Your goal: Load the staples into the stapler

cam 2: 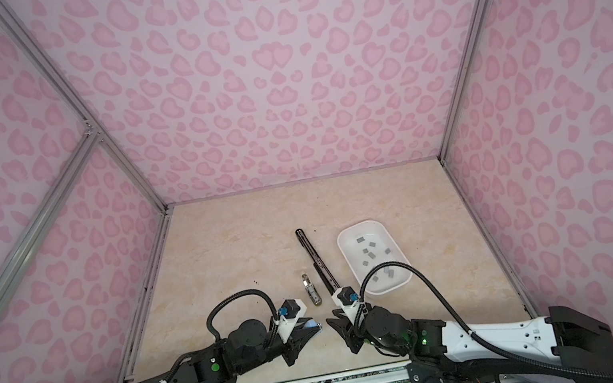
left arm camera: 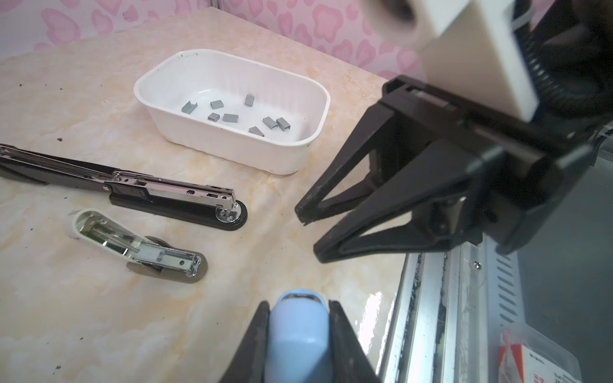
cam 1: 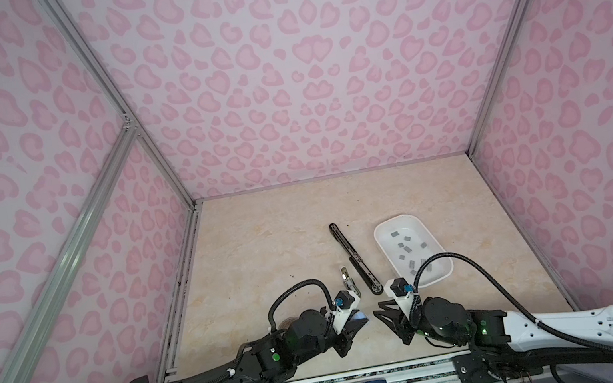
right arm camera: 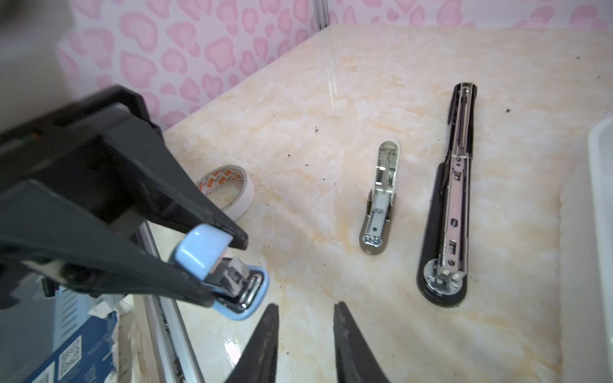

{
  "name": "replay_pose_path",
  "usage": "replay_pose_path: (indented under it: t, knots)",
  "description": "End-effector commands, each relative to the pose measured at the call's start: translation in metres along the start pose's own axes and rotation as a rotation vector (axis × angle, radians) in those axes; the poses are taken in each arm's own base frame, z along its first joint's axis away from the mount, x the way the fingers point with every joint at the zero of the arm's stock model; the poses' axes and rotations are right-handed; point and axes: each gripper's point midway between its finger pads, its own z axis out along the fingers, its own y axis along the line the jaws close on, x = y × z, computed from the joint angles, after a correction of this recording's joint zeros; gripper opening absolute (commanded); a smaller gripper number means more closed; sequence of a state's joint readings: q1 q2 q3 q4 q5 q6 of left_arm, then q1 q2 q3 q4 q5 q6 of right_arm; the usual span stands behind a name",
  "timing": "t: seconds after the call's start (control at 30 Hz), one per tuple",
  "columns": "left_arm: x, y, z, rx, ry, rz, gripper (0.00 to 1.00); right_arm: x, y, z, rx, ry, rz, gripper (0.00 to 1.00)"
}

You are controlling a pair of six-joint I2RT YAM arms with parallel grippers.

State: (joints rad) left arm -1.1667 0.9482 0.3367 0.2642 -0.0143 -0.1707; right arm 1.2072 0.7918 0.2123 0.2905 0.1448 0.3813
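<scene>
Pink walls (cam 1: 277, 79) printed with heart-like blotches close in a pale, marble-patterned surface (cam 1: 264, 250) on three sides. Toward the right of that surface sits a white tray (left arm camera: 232, 149), and the staples (left arm camera: 230, 117) lie scattered loose on its floor as short grey strips; none is outside the tray in any view. Just left of the tray a long black stapler (cam 1: 351, 256) lies folded open flat, its metal channel facing up. Beside it, apart from it, lies a small white stapler (cam 1: 348, 278), also hinged open with its shiny magazine exposed. Near the front edge, the left jaws pinch a light blue stapler (right arm camera: 202, 252) by its rounded top, one finger on each side. Its metal nose and blue base show below the grip, and whether the base touches the surface cannot be told. The right jaws face it from just across the middle, spread partway with nothing between them. A roll of tape (right arm camera: 229, 192) lies on the surface behind the left arm, mostly hidden in both top views.
</scene>
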Motion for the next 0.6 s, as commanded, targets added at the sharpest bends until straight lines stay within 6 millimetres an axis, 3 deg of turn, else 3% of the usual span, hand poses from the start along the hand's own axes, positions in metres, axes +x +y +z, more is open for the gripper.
replay_pose_path:
  t: [0.0, 0.13, 0.33, 0.57]
  knots:
    - [-0.012, -0.007, 0.001, 0.034, -0.036, 0.015, 0.04, -0.002, 0.007, -0.007, -0.053, -0.02, -0.001, 0.25]
    - [-0.013, -0.009, 0.003, 0.043, -0.033, 0.019, 0.04, -0.004, 0.017, -0.007, -0.106, -0.038, 0.0, 0.23]
    - [-0.014, -0.009, 0.003, 0.044, -0.037, 0.012, 0.04, 0.001, 0.024, 0.009, -0.1, 0.014, -0.016, 0.1]
    - [-0.017, -0.008, 0.0, 0.042, -0.059, 0.008, 0.04, 0.015, 0.028, 0.026, -0.097, 0.055, -0.028, 0.07]
